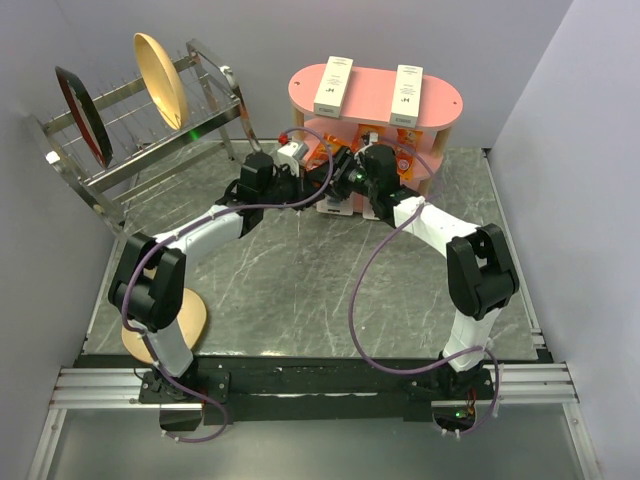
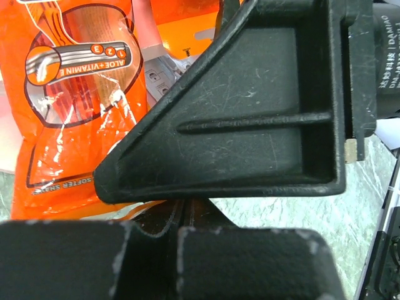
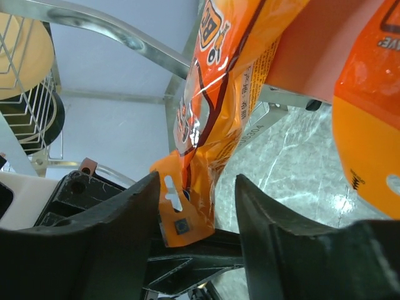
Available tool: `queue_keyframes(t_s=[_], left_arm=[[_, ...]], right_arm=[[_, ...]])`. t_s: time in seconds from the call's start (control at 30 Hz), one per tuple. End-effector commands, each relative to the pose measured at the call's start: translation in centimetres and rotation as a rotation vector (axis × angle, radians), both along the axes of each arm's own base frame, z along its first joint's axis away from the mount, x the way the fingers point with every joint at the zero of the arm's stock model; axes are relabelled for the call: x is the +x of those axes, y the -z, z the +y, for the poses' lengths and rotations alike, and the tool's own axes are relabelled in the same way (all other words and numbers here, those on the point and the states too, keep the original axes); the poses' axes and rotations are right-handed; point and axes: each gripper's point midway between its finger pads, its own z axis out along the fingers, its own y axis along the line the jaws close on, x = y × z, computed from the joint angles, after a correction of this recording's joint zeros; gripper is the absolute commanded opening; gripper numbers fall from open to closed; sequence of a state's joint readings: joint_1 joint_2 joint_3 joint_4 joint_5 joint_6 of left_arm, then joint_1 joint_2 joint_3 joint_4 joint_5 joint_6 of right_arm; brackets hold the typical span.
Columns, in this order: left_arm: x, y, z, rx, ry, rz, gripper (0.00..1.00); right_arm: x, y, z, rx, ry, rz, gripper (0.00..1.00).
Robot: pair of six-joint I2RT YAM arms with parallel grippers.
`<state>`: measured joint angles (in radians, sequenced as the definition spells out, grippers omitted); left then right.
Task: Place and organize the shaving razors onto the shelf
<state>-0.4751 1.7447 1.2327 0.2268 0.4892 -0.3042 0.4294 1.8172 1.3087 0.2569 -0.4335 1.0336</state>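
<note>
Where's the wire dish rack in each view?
Top external: wire dish rack at upper left, holding plates.
Left wrist: not in view.
Right wrist: wire dish rack at upper left, chrome bars.
Shared landmark: marble tabletop, visible in all three views.

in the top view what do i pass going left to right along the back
dark red plate → tan plate → first white box → second white box

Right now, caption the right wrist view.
Open right claw straddles tab of orange plastic packet; metal wire rack behind.
</note>
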Motion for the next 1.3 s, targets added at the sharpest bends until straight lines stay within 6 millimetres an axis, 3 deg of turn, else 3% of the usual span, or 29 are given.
queue_keyframes(t_s=[0.0,0.4,0.77,1.03,1.27], left_arm=[[1.1,-2.8,-0.5,-0.014,0.0,-0.104,0.01],[2.0,-3.0,-0.9,-0.016,-0.003,-0.11,0.01],[3.0,-3.3,-1.6,-0.023,0.003,-0.122,0.01],[4.0,-3.7,-2.1,-0.025,-0.009,-0.135,0.01],[5.2,-3.2,-2.3,-0.015,-0.024,-0.136,0.01]], right_arm=[[-0.2,-5.2,-0.7,0.049,0.01,-0.123,0.6],[-1.9,-6.1,-3.4,0.038,0.033,-0.123,0.66],[-3.7,-4.5,-7.7,-0.109,0.023,-0.168,0.66],[-6.2,-1.9,-9.4,-0.235,-0.051,-0.182,0.67],[-7.0,-1.8,-10.3,-0.243,-0.018,-0.188,0.67]])
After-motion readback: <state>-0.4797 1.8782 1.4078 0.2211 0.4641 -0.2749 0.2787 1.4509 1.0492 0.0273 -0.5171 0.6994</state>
